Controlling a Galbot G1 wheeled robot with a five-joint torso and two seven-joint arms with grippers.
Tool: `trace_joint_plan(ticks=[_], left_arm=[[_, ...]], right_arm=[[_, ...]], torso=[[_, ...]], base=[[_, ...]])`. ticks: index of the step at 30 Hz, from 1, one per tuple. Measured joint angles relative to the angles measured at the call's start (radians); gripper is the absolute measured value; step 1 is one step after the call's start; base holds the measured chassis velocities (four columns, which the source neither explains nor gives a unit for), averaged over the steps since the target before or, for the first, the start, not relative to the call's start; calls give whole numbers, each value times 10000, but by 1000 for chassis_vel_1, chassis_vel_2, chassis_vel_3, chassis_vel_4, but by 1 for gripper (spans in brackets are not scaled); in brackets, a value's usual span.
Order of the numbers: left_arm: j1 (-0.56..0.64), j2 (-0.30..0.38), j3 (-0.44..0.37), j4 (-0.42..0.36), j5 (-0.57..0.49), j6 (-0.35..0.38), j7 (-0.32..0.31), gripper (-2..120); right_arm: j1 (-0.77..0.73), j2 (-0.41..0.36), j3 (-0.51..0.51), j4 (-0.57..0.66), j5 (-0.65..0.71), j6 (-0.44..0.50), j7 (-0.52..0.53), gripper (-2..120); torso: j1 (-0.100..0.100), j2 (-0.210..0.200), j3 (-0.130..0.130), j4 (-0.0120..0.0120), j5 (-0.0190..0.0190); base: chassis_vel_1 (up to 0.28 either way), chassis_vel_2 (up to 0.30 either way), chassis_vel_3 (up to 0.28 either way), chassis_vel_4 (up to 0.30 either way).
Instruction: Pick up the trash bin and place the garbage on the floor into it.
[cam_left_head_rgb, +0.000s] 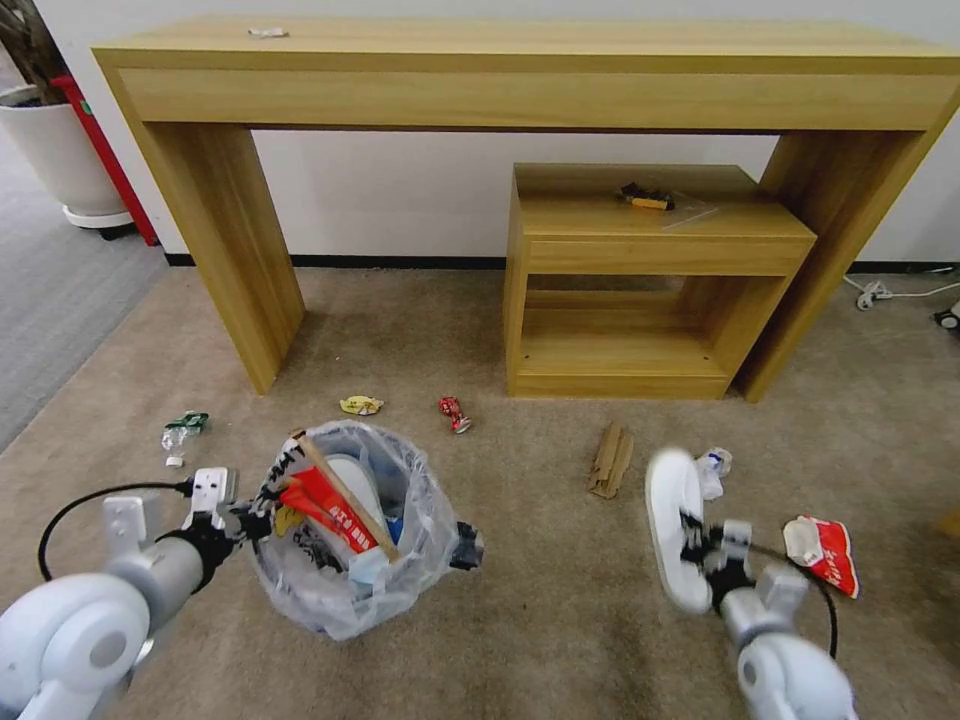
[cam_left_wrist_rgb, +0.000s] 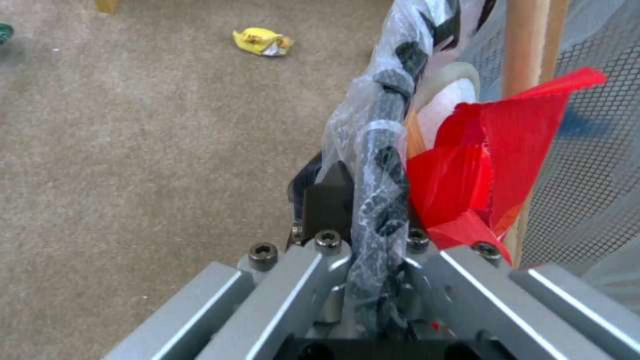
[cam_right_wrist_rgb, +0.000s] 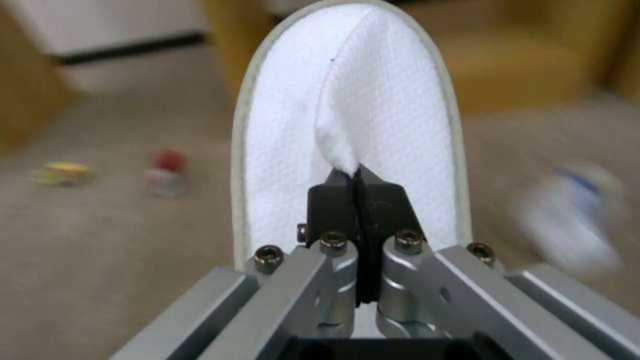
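Right tool (cam_right_wrist_rgb: 360, 187) was clenched on white slipper (cam_right_wrist_rgb: 347, 125) fabric | left tool (cam_left_wrist_rgb: 373, 220) was clamped on trash bin (cam_left_head_rgb: 350, 530) rim | thin pinch judged liable to slip; slipper could be dropped beside bin.

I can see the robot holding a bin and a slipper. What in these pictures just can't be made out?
- Bottom of the trash bin: in the head view, the red wrapper and other litter cover it.
- Blue-white packet: blurred in the right wrist view, print unreadable.
- White slipper: its heel is behind the right claw.
- Left claw: the liner folds over its fingertips in the left wrist view.
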Motion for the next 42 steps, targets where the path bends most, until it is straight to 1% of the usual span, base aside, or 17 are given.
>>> trace_joint_plan(ticks=[1,3,4,5,8,9,12,13,15,17,19,20,23,24,27,34,42], left_arm=[[0,0,0,0,0,0,0,0],[-272,96,267,252,-40,-1,-165,0],[-545,199,630,440,-90,0,-288,0],[-545,199,630,440,-90,0,-288,0],[-1258,491,1718,870,-297,0,-517,0],[-1258,491,1718,870,-297,0,-517,0],[-2121,704,2749,1233,-764,0,-836,0],[-2121,704,2749,1233,-764,0,-836,0],[-2834,745,3346,1474,-1038,-1,-1029,0],[-3180,755,3597,1586,-1148,-1,-1112,0],[-3837,763,4149,1802,-1414,-4,-1287,0],[-3837,763,4149,1802,-1414,-4,-1287,0],[-4858,644,5148,2049,-2282,-3,-1808,0],[-4858,644,5148,2049,-2282,-3,-1808,0],[-5170,507,5587,2130,-2446,-3,-1917,0],[-5019,618,5494,2001,-2450,-3,-1924,0],[-4868,846,5105,1784,-2605,-3,-1947,0]], right_arm=[[0,0,0,0,0,0,0,0],[722,-592,-695,252,325,-212,-230,0],[1071,-962,-968,380,466,-273,-395,0],[1071,-962,-968,380,466,-273,-395,0],[1987,-1789,-1604,778,938,-472,-745,0],[1987,-1789,-1604,778,938,-472,-745,0],[2999,-2348,-2419,1081,1433,-555,-1098,0],[2999,-2348,-2419,1081,1433,-555,-1098,0],[3609,-2477,-3125,1196,1675,-603,-1231,0],[3882,-2474,-3499,1226,1772,-625,-1242,0],[4422,-2300,-4257,1233,1926,-669,-1222,0],[4422,-2300,-4257,1233,1926,-669,-1222,0],[5472,-1499,-5607,994,1964,-725,-1071,0],[5472,-1499,-5607,994,1964,-725,-1071,0],[6285,-778,-6513,809,1979,-825,-914,0],[6563,-245,-7302,456,1864,-849,-720,0],[5944,-266,-7467,310,1586,-790,-577,0]], torso=[[0,0,0,0,0],[-1,0,-1,14,2],[0,0,-1,12,3],[0,0,-1,12,3],[0,0,0,2,-4],[0,0,0,2,-4],[0,0,0,4,-3],[0,0,0,4,-3],[0,0,0,4,-3],[0,0,0,3,-2],[0,0,0,1,-2],[0,0,0,1,-2],[1,0,0,2,-3],[1,0,0,2,-3],[0,0,0,4,-4],[-1,0,-1,6,-6],[-1,0,-2,3,-2]], base=[[0,0,0,0],[0,0,0,0],[0,0,0,0],[0,0,0,0],[0,0,0,0],[0,0,0,0],[0,0,0,0],[0,0,0,0],[0,0,0,0],[0,0,0,0],[0,0,0,0],[0,0,0,0],[0,0,0,0],[0,0,0,0],[0,0,0,0],[0,0,0,0],[0,0,0,0]])
